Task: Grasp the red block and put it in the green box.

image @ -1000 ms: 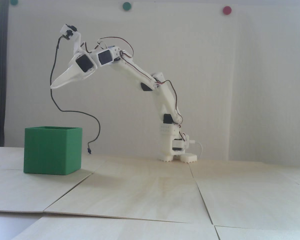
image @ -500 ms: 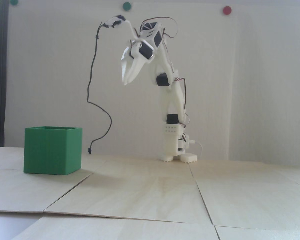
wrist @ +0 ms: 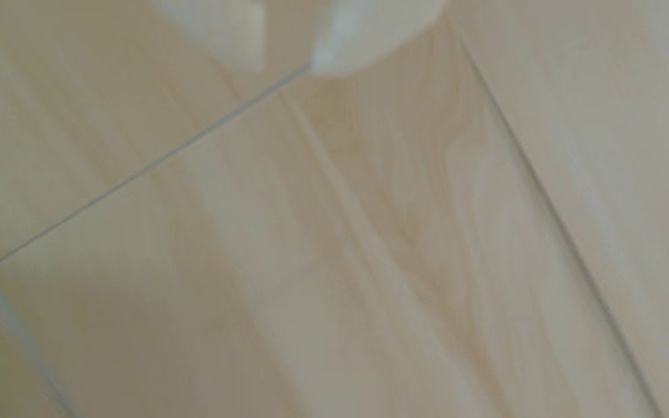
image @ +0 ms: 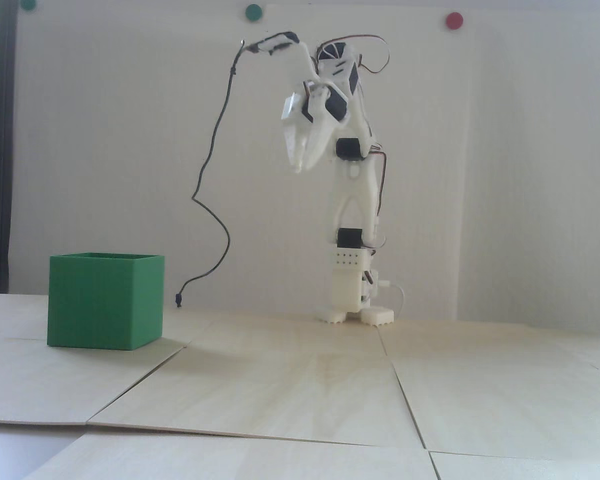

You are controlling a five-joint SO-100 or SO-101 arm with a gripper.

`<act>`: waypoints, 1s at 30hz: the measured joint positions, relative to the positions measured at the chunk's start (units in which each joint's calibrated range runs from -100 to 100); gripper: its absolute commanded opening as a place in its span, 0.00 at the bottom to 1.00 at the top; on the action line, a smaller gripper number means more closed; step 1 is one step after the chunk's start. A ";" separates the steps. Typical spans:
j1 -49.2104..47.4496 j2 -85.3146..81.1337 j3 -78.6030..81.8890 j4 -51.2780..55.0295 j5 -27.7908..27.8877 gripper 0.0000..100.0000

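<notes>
The green box [image: 105, 300] stands on the wooden table at the left of the fixed view, its top open; its inside is hidden from this low angle. The red block shows in neither view. My white gripper [image: 297, 169] hangs high in the air, pointing down, well to the right of the box and just left of the arm's base column. In the wrist view the gripper [wrist: 286, 66] enters blurred from the top edge. Its fingertips [wrist: 349, 48] stand a little apart, with only bare wood showing between them.
The table is made of pale wooden panels [image: 300, 380] with seams and slightly raised edges. A black cable [image: 215, 145] dangles from the wrist camera down to the table right of the box. The arm's base [image: 350, 300] stands by the back wall.
The arm has swung right, away from above the green box, and folded back upright over its base. The gripper now points down instead of slanting left.
</notes>
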 measured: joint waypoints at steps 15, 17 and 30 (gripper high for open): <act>-24.99 -38.94 90.96 -43.43 0.05 0.02; -26.44 -43.01 99.82 -44.93 0.05 0.02; -27.44 -67.50 126.23 -42.26 10.38 0.02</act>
